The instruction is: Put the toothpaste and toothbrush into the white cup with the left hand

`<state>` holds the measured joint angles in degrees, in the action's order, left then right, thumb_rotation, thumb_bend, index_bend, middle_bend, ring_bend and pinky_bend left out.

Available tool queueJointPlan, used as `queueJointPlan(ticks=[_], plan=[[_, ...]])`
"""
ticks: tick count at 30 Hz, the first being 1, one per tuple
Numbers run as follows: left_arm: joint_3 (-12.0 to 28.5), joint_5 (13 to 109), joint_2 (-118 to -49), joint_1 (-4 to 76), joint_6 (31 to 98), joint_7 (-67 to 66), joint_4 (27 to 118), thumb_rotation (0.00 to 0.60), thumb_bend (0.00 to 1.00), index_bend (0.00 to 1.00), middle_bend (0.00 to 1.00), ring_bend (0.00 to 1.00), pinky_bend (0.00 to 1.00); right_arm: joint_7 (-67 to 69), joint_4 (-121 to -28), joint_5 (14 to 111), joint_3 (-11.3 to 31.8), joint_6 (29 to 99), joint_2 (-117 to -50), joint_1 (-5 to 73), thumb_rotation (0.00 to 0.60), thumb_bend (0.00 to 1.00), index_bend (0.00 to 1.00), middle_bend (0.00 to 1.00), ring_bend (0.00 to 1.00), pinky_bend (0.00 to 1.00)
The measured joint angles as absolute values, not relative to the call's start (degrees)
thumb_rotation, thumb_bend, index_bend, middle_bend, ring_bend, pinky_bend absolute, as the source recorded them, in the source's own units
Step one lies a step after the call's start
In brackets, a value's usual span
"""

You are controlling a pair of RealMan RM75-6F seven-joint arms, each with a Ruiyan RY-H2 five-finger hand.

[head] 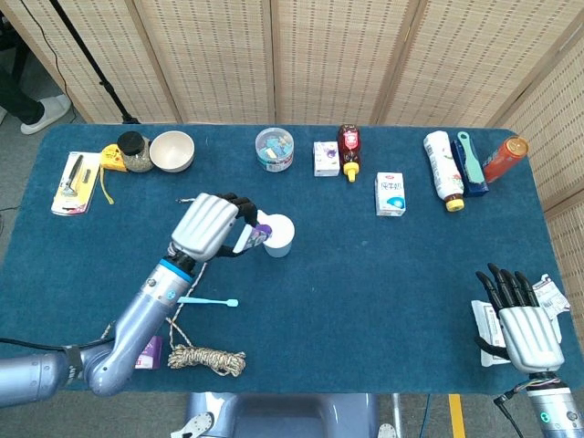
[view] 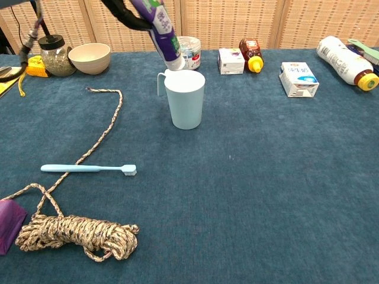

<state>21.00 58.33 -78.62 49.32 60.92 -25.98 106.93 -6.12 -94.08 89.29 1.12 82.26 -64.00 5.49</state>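
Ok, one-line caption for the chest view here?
Toothpaste tube held cap-down just above the white cup by the left robot hand; toothbrush lies on the table.

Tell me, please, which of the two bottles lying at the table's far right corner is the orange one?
It is the orange bottle nearest the table's right edge. The other, a white bottle with a yellow cap, lies left of it, with a teal brush between them.

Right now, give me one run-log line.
left hand: holds toothpaste, cap down, over white cup | toothbrush: on table | right hand: open, idle
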Motion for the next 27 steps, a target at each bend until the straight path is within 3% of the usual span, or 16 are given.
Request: queueJointPlan(ticks=[7,27], plan=[[21.6,53.1,-83.7,53.7,60.5,-28.6,101.9,0.6,0.22,0.64,0.54,0.47,0.59,-5.9,-93.9,88.6,1.3,81.8,-64.0,5.7,0.6,0.0,0.0,0.0,0.0,0.0],[19.8,47.8,-89.8,57.4,58.7,-27.8,91.8,0.6,0.22,0.61,0.52,0.43,0.59,-6.0,-93.5,87.6,1.3,80.2,-64.4,6.4,0.6,0.0,0.0,0.0,0.0,0.0]])
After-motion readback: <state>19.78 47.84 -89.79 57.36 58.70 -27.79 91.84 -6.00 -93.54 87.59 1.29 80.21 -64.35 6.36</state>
